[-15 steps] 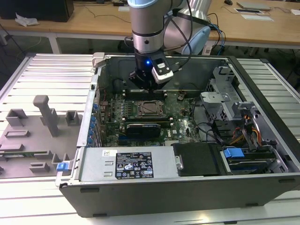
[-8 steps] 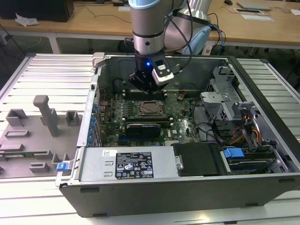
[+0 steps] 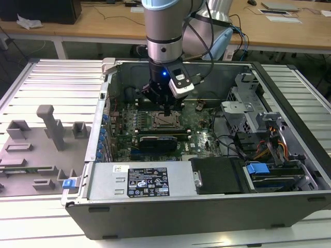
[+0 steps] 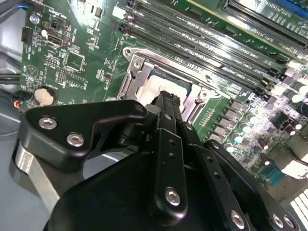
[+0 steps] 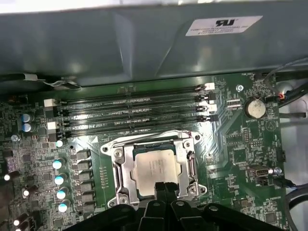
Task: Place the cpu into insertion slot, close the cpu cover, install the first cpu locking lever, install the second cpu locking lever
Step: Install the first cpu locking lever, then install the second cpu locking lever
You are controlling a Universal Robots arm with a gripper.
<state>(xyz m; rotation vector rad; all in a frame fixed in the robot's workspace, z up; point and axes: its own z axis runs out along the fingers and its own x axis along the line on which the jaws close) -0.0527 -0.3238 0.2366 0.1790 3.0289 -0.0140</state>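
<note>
The open computer case (image 3: 207,206) lay on a ribbed metal worktop (image 3: 46,82), wooden desks (image 3: 93,26) behind. The cpu (image 5: 156,169) sat in the insertion slot (image 5: 140,192) under the closed cpu cover (image 5: 126,166). The end effector (image 5: 163,186), fingers pressed together, hovered at the cover's edge.

cpu (image 5: 156,169): dull silver-grey metal, smooth, matt top
cover (image 5: 121,166): bright silver metal, glossy
board (image 5: 236,149): green, glossy
gripper (image 5: 161,188): black, matt, with shiny metal screws
case (image 3: 217,214): grey sheet metal, matt
tables (image 3: 83,26): pale wood, smooth
memory slots (image 5: 130,113): glossy black plastic
</note>
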